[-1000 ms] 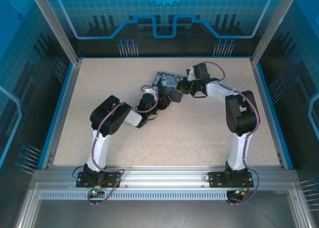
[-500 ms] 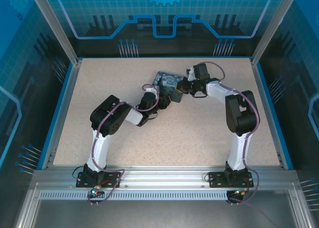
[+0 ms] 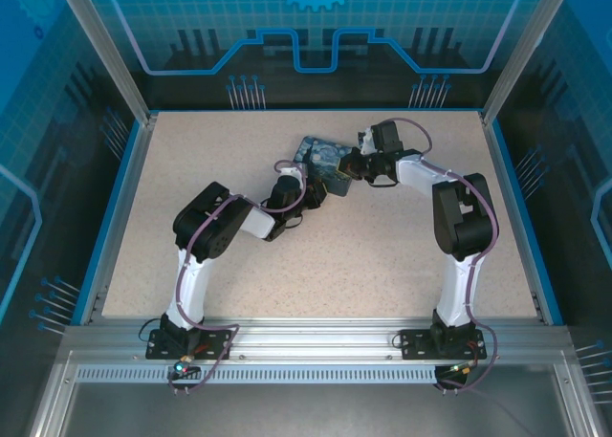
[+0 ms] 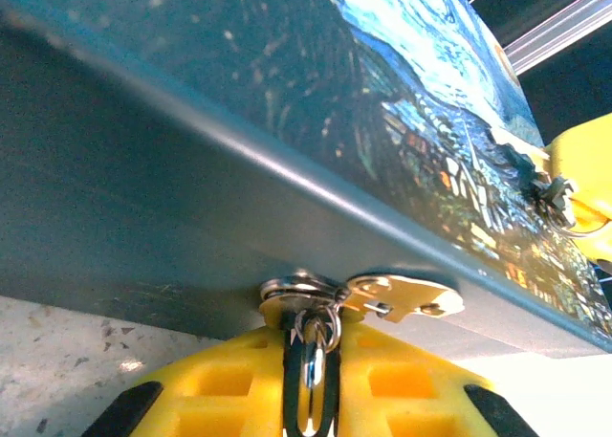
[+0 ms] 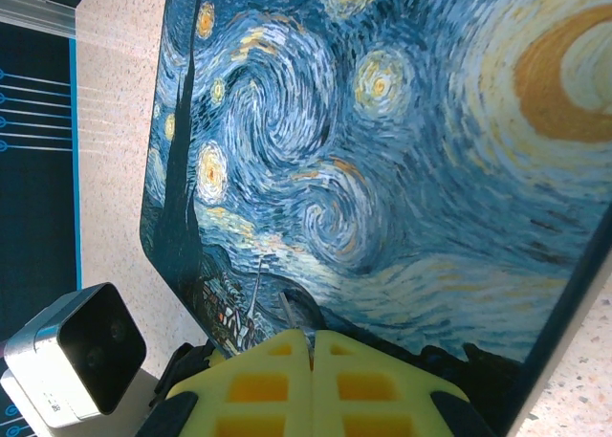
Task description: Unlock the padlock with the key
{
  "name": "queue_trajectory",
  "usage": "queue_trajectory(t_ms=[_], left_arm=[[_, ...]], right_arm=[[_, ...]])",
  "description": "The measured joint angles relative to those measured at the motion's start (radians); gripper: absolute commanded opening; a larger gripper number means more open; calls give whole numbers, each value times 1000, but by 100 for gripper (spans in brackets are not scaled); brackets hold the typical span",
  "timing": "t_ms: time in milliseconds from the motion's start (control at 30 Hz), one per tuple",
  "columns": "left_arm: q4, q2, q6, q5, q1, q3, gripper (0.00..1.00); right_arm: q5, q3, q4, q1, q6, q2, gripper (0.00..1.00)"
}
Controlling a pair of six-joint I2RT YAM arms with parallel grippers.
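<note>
**A:** Where is the padlock found, and how is it held?

**B:** The padlock (image 4: 304, 387) is seen hanging from the brass latch plate (image 4: 406, 298). The plate sits on the near side wall of the swirl-painted tin (image 3: 320, 153), which lies at the far middle of the counter (image 3: 382, 255). The padlock's dark body is between the yellow pads of the left gripper (image 4: 308, 356), which are still closing on it. The silvery shackle runs up to the latch just above the fingertips.

**A:** And the key?

**B:** A thin sliver, taken to be the key (image 5: 289, 313), is seen projecting from the seam of the right gripper (image 5: 312, 346). That gripper's pads are pressed fully together. The key is held at the right-hand edge of the tin's lid, above and to the right of the padlock and apart from it.

**A:** How should the step in hand be done well?

**B:** The padlock is best held steady, with its keyhole presented towards the right; the keyhole itself cannot be made out. The key should be brought down past the lid's edge and lined up with the padlock's axis before any push. It should then be eased in without force, since so fine a sliver may be expected to slip or twist in the pads.
</note>
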Motion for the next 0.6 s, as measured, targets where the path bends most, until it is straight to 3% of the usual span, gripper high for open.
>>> queue_trajectory(t_ms=[200, 400, 600], left_arm=[[-2, 0, 0, 0, -1, 1, 0], [-22, -12, -13, 16, 0, 1, 0], [-166, -80, -97, 87, -1, 1, 0]], right_arm=[[-1, 0, 0, -2, 0, 0, 0], [-7, 0, -1, -3, 0, 0, 0], [-35, 0, -8, -13, 1, -1, 0]])
